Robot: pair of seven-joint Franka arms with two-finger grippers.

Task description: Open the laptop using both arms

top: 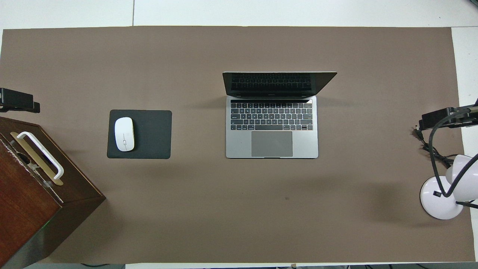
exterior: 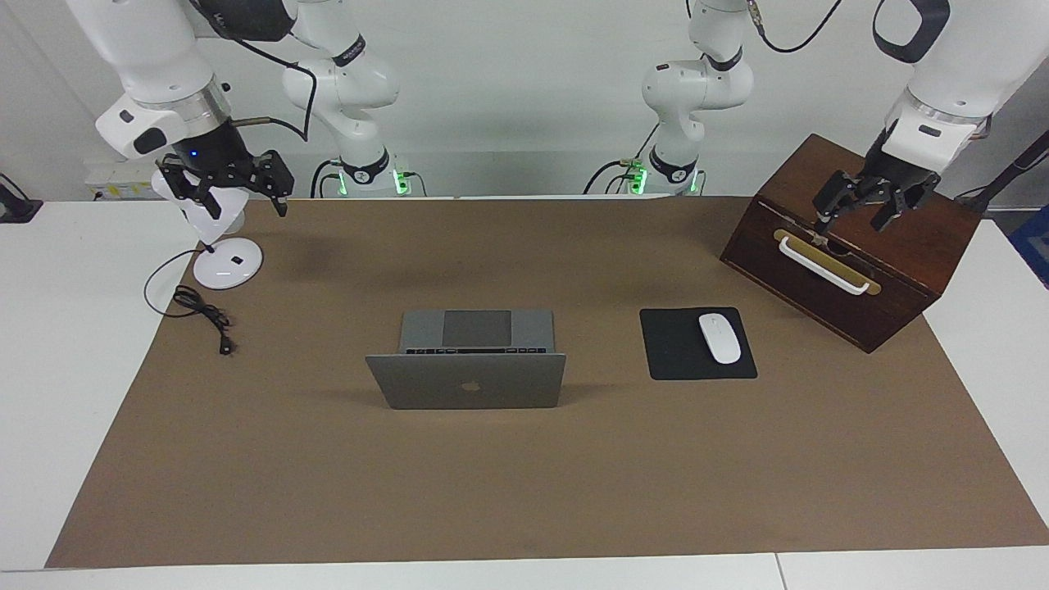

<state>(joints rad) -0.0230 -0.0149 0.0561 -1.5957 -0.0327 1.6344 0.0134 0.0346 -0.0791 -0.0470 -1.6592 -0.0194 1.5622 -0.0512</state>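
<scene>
The silver-grey laptop (exterior: 467, 381) stands open in the middle of the brown mat, its lid upright with the apple logo turned away from the robots. Its keyboard and trackpad show in the overhead view (top: 272, 127). My right gripper (exterior: 246, 205) hangs open and empty in the air over the white desk lamp, at the right arm's end of the table. My left gripper (exterior: 852, 221) hangs open and empty over the wooden box, at the left arm's end. Both are well away from the laptop. Only their tips show in the overhead view, the left (top: 18, 104) and the right (top: 444, 117).
A black mouse pad (exterior: 697, 344) with a white mouse (exterior: 719, 338) lies beside the laptop toward the left arm's end. A dark wooden box (exterior: 901, 270) with a white handle stands beside it. A white lamp base (exterior: 228, 262) and black cable (exterior: 201, 307) lie at the right arm's end.
</scene>
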